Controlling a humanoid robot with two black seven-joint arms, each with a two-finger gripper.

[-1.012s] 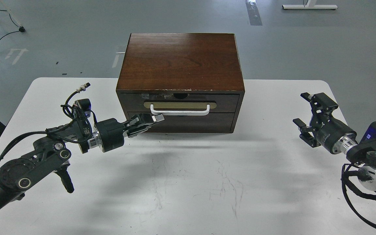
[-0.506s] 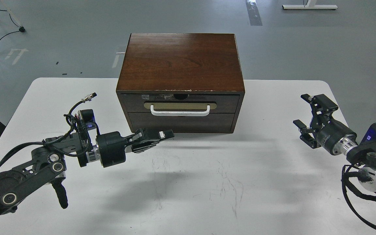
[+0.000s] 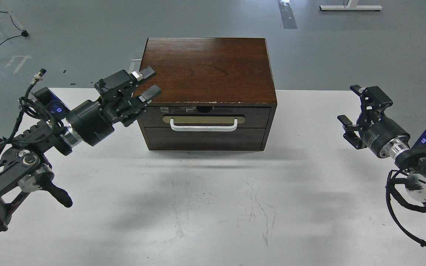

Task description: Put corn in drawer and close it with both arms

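Observation:
The dark brown drawer [image 3: 203, 118] with its white bar handle [image 3: 203, 127] on a beige plate is pushed in flush with the front of the wooden cabinet [image 3: 205, 66]. The corn is not in view. My left gripper [image 3: 149, 82] is open and empty, raised beside the cabinet's upper left corner. My right gripper [image 3: 349, 107] is open and empty, held over the right side of the white table [image 3: 213, 199], well clear of the cabinet.
A plain handleless panel [image 3: 205, 138] lies below the drawer. The table has scuff marks in the middle. Grey floor lies beyond the table, with a cable and a caster at the far left and a white stand base at the top right.
My left gripper has swung up and left from the table in front of the cabinet to its upper left corner, and opened. My right gripper has risen slightly. The drawer stays shut.

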